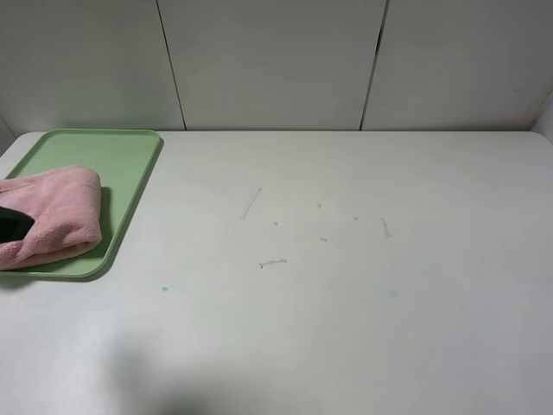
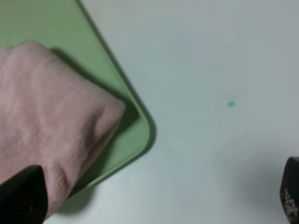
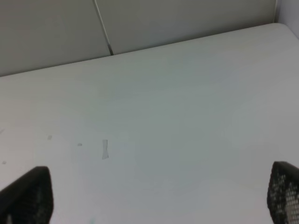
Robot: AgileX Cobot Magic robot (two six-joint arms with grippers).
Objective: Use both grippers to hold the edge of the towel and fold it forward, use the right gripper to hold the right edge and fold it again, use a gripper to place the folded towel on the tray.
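Note:
The pink towel (image 1: 54, 214) lies folded on the green tray (image 1: 112, 160) at the table's far left; it also shows in the left wrist view (image 2: 51, 126) on the tray's corner (image 2: 135, 140). My left gripper (image 2: 156, 198) is open, jaws wide apart. One of its fingers (image 2: 21, 196) is over the towel's near edge and the other finger (image 2: 292, 191) is over bare table. Only one black finger (image 1: 12, 225) shows in the exterior high view, against the towel. My right gripper (image 3: 154, 196) is open and empty above bare table, out of the exterior high view.
The white table (image 1: 346, 285) carries a few small scuffs (image 1: 251, 204) and a green speck (image 1: 164, 288). A white panelled wall (image 1: 276, 60) stands behind the table's back edge. The tray reaches the table's left edge.

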